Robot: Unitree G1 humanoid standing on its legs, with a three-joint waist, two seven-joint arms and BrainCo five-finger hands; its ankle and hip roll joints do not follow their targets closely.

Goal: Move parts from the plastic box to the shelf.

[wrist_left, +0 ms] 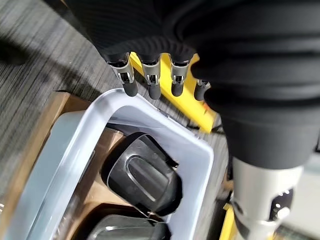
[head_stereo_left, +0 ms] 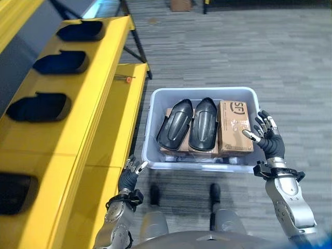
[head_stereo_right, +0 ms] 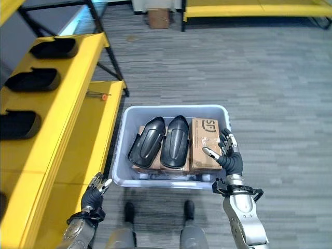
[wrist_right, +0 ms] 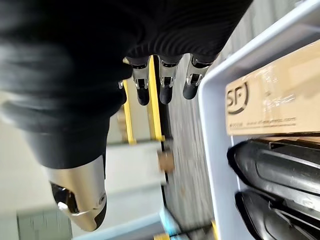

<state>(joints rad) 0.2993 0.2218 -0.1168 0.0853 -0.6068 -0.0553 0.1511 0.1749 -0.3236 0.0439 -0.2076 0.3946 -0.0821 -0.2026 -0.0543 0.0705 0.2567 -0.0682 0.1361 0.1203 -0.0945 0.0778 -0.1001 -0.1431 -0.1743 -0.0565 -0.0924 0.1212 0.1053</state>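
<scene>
Lying in box: two black parts [head_stereo_left: 188,124], side by side on top of cardboard, in the left and middle of the plastic box [head_stereo_left: 151,136].
Parts, look: glossy black moulded shells, long and rounded, narrower at the far end, each with a raised ridge down the middle; the left part [head_stereo_left: 174,124] leans slightly to the right, the right part [head_stereo_left: 203,123] lies straighter, and the two touch along their inner edges.
Cardboard box: a brown carton [head_stereo_left: 234,127] with dark print fills the right side of the plastic box, just beside the right part; more brown cardboard shows under the parts.
Plastic box: pale blue-grey, translucent, rectangular with rounded corners and a thick rim, standing on a brown base above the grey striped floor [head_stereo_left: 249,52].
Right hand [head_stereo_left: 266,136]: at the box's right rim near its near right corner, fingers straight and spread, holding nothing, thumb over the carton's edge.
Left hand [head_stereo_left: 130,174]: outside the box's near left corner, fingers relaxed and open, holding nothing, tips close to the rim.
Shelf [head_stereo_left: 98,109]: yellow, to the left of the box, with several dark parts [head_stereo_left: 39,106] already lying in a row on its upper level.
</scene>
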